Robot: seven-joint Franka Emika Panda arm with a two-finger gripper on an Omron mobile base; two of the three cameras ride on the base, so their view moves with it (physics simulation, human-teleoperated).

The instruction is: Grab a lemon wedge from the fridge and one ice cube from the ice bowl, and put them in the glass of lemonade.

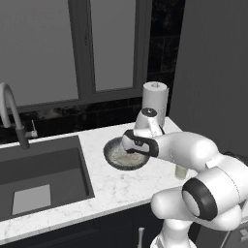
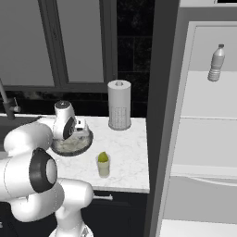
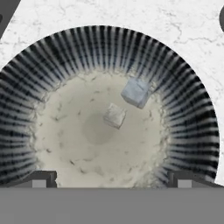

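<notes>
1. The sink (image 1: 43,179) sits at the counter's (image 2: 132,157) left end; right of it the ice bowl (image 1: 112,156) rests on the marble, midway between front and back edges.
2. The gripper (image 3: 111,177) hangs straight above the bowl, jaws spread fully wide, holding nothing; its fingertips (image 3: 41,178) show at the bowl's near rim in the hand view.
3. Two ice cubes lie on the bowl's pale floor, between the jaws' line and the far rim: a smaller cube (image 3: 114,116) near the centre, a larger cube (image 3: 136,92) beyond it towards the right wall; both are turned cornerwise to the jaws, with no clear long axis.
4. The roll (image 2: 119,105) stands upright by the counter's back edge.
5. The glass (image 2: 103,166) stands upright near the front edge, towards the counter's right end, well apart from the bowl; the lemon wedge (image 2: 102,157) sits in its mouth, rounded side up.
6. The fridge (image 2: 208,139) stands open past the counter's right end; a bottle (image 2: 215,63) is upright on its upper shelf.
</notes>
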